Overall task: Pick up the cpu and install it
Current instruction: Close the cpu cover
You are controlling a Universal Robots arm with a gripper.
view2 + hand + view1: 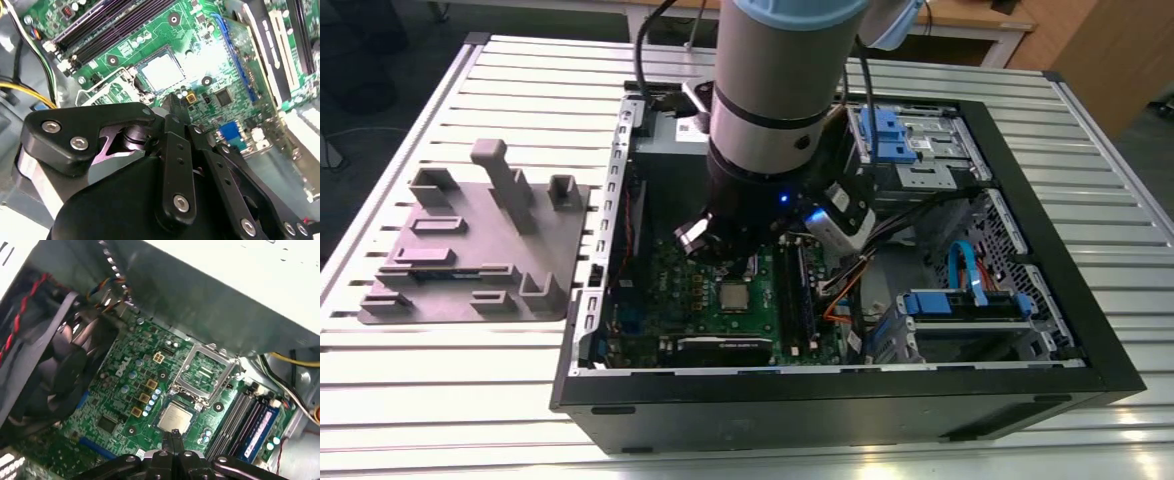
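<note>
The cpu (734, 296) lies flat in the socket of the green motherboard (660, 300) inside the open computer case, silvery top up. In both wrist views the cpu (162, 70) (175, 417) sits square in the socket, apart from the gripper. The socket's metal frame (205, 369) stands flipped open beside it. My gripper (736, 262) hangs just above the board, close over the cpu's edge. Its black fingertips (174, 436) are pressed together with nothing between them, so the gripper (175, 102) is shut and empty.
A grey fixture block with upright posts (474, 245) stands on the slatted table at the exterior view's left. Inside the case (1067, 330) are a black fan (65, 365), memory sticks (245, 420), loose cables (961, 265) and blue drive bays (887, 135).
</note>
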